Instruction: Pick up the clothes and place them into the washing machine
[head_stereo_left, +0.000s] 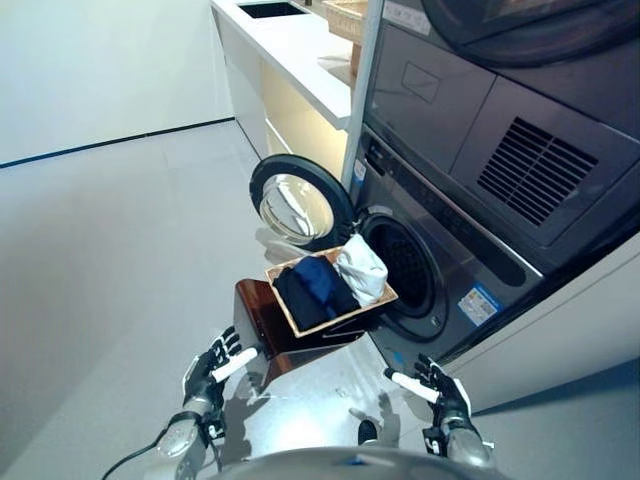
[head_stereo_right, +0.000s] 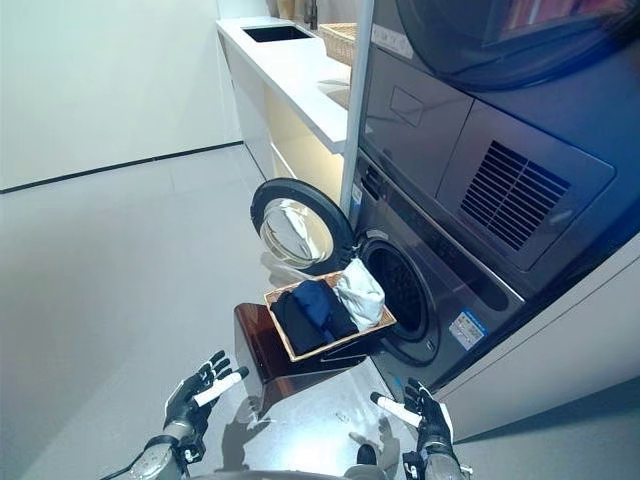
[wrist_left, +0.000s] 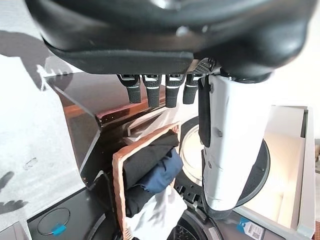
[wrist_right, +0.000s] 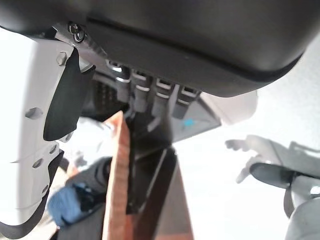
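Clothes (head_stereo_left: 325, 287) lie in a basket (head_stereo_left: 290, 316) before the washer (head_stereo_left: 405, 265). Left hand (head_stereo_left: 212, 368) and right hand (head_stereo_left: 437, 388): fingers spread, holding nothing

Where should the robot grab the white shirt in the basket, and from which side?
Best guess: pinch the bunched top of the white cloth, coming from above. It stands highest in the basket, by the washer opening; both open hands hold nothing.
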